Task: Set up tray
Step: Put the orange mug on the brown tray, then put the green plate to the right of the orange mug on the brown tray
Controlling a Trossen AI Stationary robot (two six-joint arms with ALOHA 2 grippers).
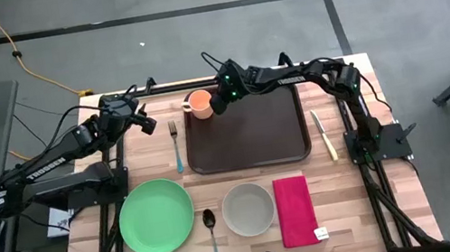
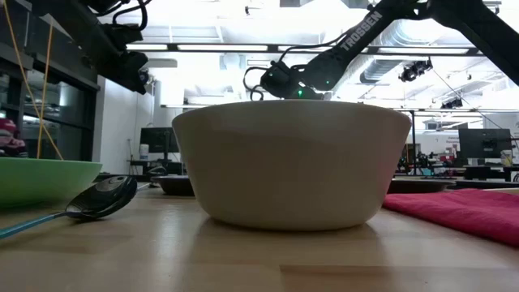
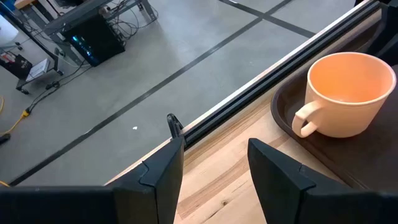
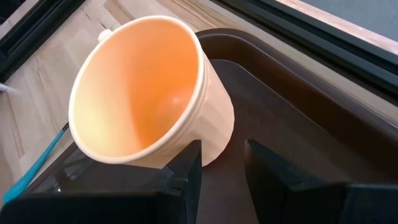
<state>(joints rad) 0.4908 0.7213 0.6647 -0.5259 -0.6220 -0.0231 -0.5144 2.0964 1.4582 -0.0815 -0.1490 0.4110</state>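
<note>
The dark brown tray (image 1: 250, 136) lies on the far middle of the table. A pale orange cup (image 1: 199, 103) stands upright in the tray's far left corner (image 4: 261, 87), with its handle (image 3: 303, 119) toward the table's left. My right gripper (image 1: 219, 99) is open and hangs just right of the cup (image 4: 149, 93). Its fingers (image 4: 186, 168) are beside the cup's rim, with the tray floor showing in the gap between them. My left gripper (image 3: 214, 168) is open. It hovers over the far left of the table (image 1: 146, 121), left of the cup (image 3: 345, 93).
A fork (image 1: 176, 145) lies left of the tray and a knife (image 1: 325, 135) right of it. Along the near side are a green plate (image 1: 156, 217), a spoon (image 1: 213, 238), a beige bowl (image 1: 248, 209) and a red napkin (image 1: 295, 210). A black rail (image 3: 249, 93) runs along the table's far edge.
</note>
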